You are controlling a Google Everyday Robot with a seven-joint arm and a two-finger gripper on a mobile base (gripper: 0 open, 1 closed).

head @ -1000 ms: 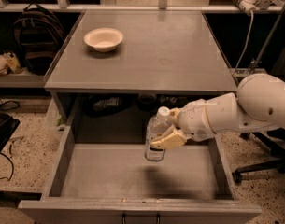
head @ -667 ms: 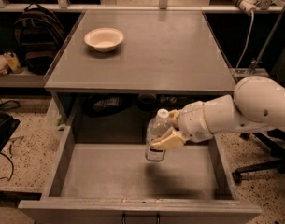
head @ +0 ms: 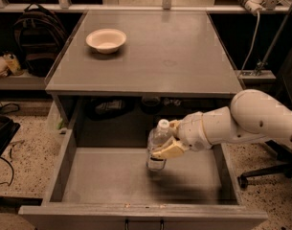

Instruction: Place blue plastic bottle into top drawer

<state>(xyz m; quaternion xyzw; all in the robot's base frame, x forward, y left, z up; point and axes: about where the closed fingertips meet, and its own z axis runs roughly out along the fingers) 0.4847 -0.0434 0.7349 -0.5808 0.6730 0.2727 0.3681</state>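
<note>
The top drawer [head: 107, 178] stood open, a wide shallow grey tray with a flat matte floor and low walls; the blue plastic bottle [head: 156, 139], clear and faintly bluish with a white screw cap, was upright inside it near centre; the gripper [head: 167, 148], reaching in from three o'clock on a smooth white arm, was clamped around the bottle's middle; whether the base touched the floor was unclear; releasing seemed the step left; a round white bowl [head: 106, 40] sat at eleven o'clock.
</note>
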